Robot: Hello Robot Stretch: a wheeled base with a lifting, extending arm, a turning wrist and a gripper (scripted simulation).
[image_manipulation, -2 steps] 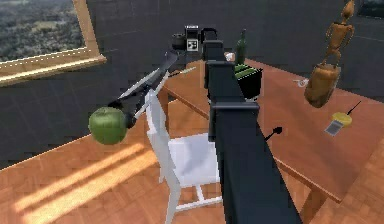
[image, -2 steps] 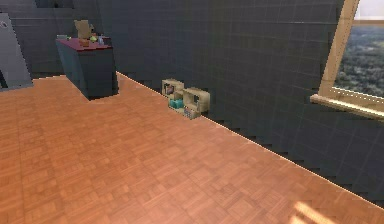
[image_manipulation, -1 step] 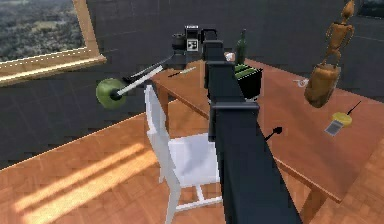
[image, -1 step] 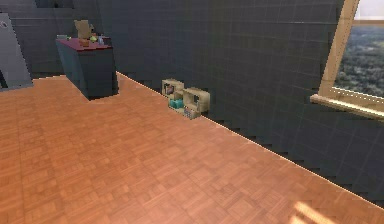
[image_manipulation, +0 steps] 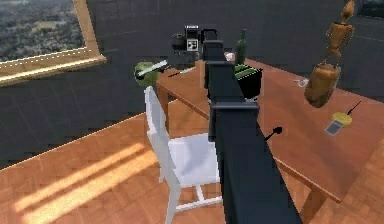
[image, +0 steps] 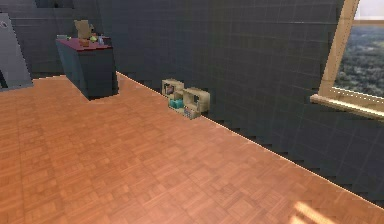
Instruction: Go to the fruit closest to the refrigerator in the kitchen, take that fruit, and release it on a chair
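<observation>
Dark arm (image_manipulation: 236,140) stretched past the wooden table (image_manipulation: 295,120), a round green fruit (image_manipulation: 147,71) left of the arm, fruit sitting on the table edge by the top of the white chair (image_manipulation: 186,156)

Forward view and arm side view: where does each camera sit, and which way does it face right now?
Forward view: on the robot, looking ahead and somewhat down across the parquet floor to a dark tiled wall, a dark cabinet and a window; own body: none.
Arm side view: fixed on the robot's body, looking out to the arm's side at a white chair and a wooden table; the arm and gripper show.
Shared: parquet floor, dark tiled wall and a wood-framed window, probably the same one.
</observation>
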